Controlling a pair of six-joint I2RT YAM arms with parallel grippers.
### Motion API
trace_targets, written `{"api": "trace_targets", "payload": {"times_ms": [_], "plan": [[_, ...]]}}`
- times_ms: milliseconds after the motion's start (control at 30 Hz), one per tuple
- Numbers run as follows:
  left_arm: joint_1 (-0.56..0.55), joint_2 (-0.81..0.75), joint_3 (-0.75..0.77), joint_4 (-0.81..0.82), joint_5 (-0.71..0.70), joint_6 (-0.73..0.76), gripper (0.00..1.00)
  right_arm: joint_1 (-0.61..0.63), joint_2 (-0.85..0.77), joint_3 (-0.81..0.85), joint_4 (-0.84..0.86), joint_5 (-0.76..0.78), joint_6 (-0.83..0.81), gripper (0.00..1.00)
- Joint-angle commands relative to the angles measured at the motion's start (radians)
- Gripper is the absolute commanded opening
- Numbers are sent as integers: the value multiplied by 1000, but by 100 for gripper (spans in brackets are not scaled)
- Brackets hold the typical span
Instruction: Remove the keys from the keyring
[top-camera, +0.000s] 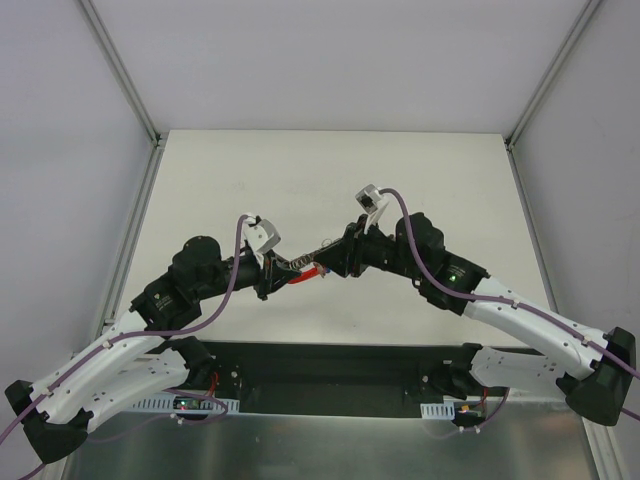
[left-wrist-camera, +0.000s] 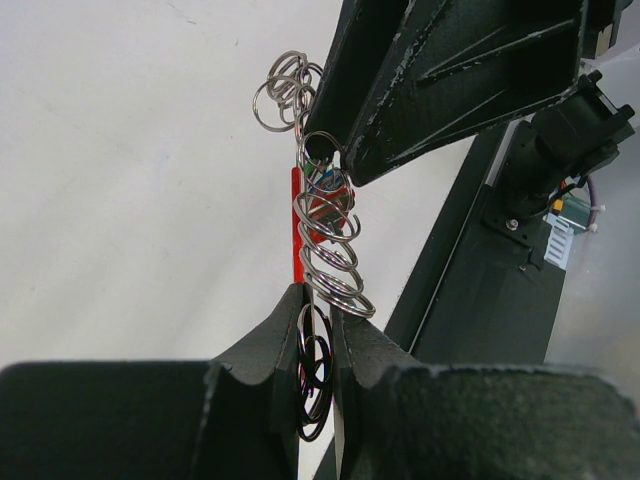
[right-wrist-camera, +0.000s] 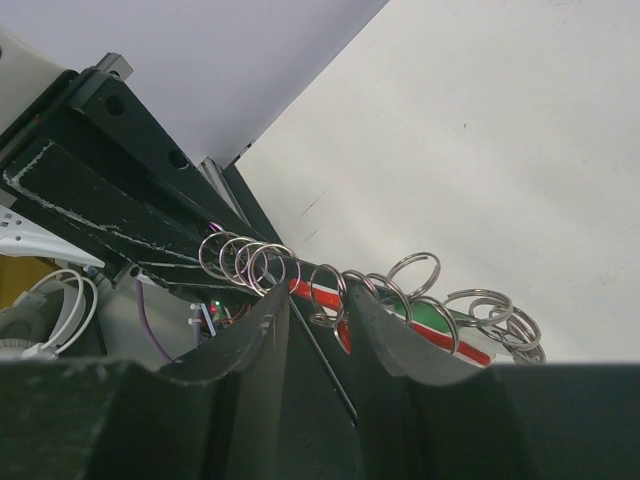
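Silvery and red keyring (left-wrist-camera: 335, 262), white table (top-camera: 330, 170).

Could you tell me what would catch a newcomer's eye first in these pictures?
The keyring, stretched between the two arms at the middle of the table. Close up, it is a string of silvery wire loops along a red band, pinched by the left gripper while, further along, the right gripper closes on it.

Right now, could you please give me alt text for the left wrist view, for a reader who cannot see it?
The left pincer, at the bottom, is shut on the keyring, a string of silvery wire rings with a red band behind, stretched up to the right pincer at the top. A white table lies beneath.
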Motion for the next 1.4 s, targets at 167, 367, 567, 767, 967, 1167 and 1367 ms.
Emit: {"api": "trace_targets", "payload": {"times_ms": [167, 367, 567, 767, 967, 1167, 1367], "plan": [[3, -6, 6, 73, 12, 2, 0, 8, -9, 50, 10, 26, -21, 16], [3, 3, 9, 73, 17, 4, 0, 8, -17, 73, -11, 26, -50, 1], [3, 14, 14, 72, 11, 5, 0, 8, -2, 156, -135, 18, -175, 1], [3, 12, 25, 64, 0, -12, 44, 5, -14, 185, -174, -71, -334, 1], [3, -22, 77, 37, 41, -21, 47, 7, -48, 179, -169, -155, -433, 1], [3, -45, 150, -29, 144, 19, 55, 5, -98, 148, -157, -228, -505, 1], [3, -45, 187, -40, 247, 2, 56, 5, -143, 130, -140, -240, -528, 1]]}}
